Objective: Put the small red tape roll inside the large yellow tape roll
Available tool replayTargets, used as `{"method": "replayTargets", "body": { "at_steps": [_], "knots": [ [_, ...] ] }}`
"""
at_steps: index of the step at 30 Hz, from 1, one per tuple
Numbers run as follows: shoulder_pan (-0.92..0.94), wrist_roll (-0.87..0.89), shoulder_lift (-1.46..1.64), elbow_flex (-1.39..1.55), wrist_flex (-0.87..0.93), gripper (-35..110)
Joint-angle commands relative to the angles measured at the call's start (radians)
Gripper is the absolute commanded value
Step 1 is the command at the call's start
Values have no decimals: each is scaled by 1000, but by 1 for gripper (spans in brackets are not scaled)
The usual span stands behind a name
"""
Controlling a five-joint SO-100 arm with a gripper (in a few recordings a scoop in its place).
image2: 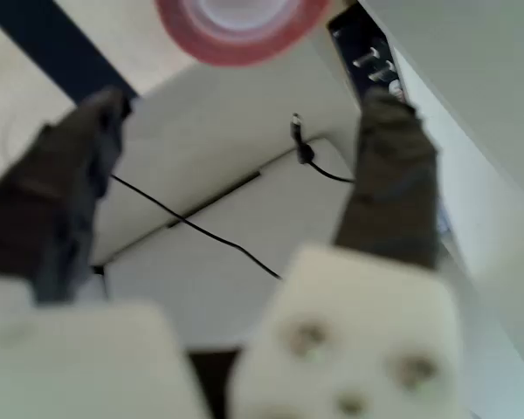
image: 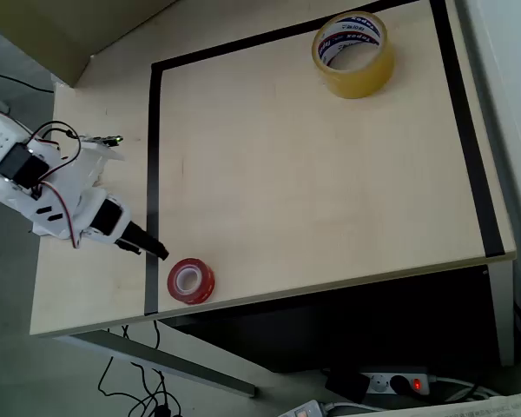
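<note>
Overhead view first: I've got the small red tape roll (image: 190,281) lying flat at the desk's (image: 313,191) near edge, close to the near-left corner, just right of the black tape line (image: 153,174) that runs down the left side. The large yellow tape roll (image: 353,53) sits flat near the far-right corner, just inside the black line along the far edge, well apart from the red one. The white arm (image: 56,187) is over the desk's left edge, outside the marked area. Its gripper (image: 148,246) points toward the red roll, dark tip just left of it, crossing the black line. I can't tell any contact from here.

Wrist view: blurred. I see both dark fingers (image2: 389,175) spread wide with nothing between them, so the gripper (image2: 244,109) is open and empty. The red roll (image2: 237,24) is at the top edge, ahead of the fingertips and between their lines, on the desk's edge. Below it I see the floor and a thin black cable (image2: 201,231)
</note>
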Motion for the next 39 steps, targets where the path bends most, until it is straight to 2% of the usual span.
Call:
{"method": "replayTargets", "body": {
  "at_steps": [1,6,12,31,36,39],
  "knots": [
    [25,-15,86,17,40,28],
    [31,0,124,120,31,27],
    [92,-2,17,202,-95,27],
    [126,-31,-238,124,-296,27],
    [120,-38,-265,95,-314,28],
    [112,-38,-196,69,-238,28]
  ]
}}
